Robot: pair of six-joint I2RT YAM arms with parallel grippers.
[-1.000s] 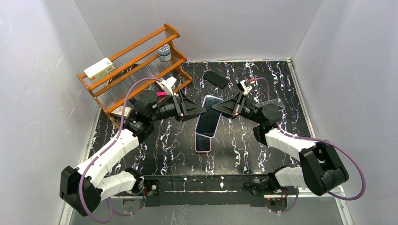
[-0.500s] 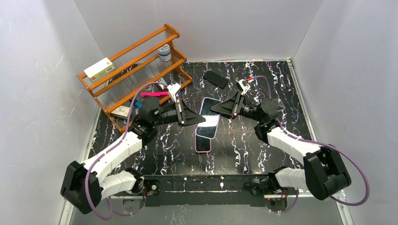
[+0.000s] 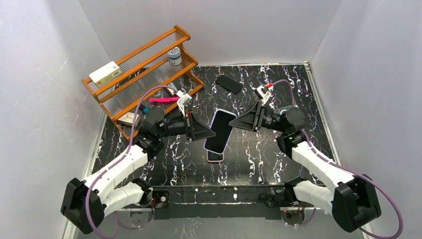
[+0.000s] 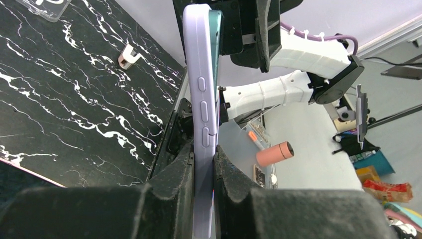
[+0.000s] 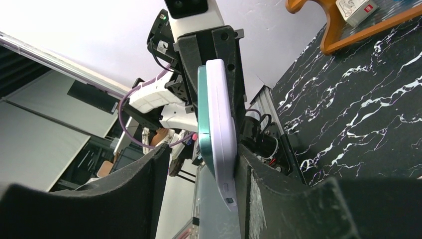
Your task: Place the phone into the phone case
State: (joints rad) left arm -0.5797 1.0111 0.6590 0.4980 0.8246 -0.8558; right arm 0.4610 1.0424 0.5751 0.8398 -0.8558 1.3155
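A lilac phone case (image 4: 201,99) with the phone (image 4: 216,45) lying in it is held flat above the black marbled table; the phone's teal rim shows along the case's open side. My left gripper (image 4: 203,154) is shut on the case's long side. From above, the cased phone (image 3: 220,128) hangs dark face up between both arms, the left gripper (image 3: 211,134) at its left edge. My right gripper (image 5: 204,149) is open: the case (image 5: 221,114) leans on one finger (image 5: 249,169) and the other finger (image 5: 149,169) stands apart. In the top view the right gripper (image 3: 245,122) sits just right of the phone.
A pink-edged phone (image 3: 215,156) lies on the table (image 3: 249,154) under the held one. A black flat object (image 3: 229,83) lies at the back. A wooden rack (image 3: 144,69) at back left carries a white box (image 3: 105,72) and a jar (image 3: 174,56). Walls stand close around.
The left gripper has shut on the cased phone and drawn it toward the near side. The right gripper has opened and moved slightly toward the near side.
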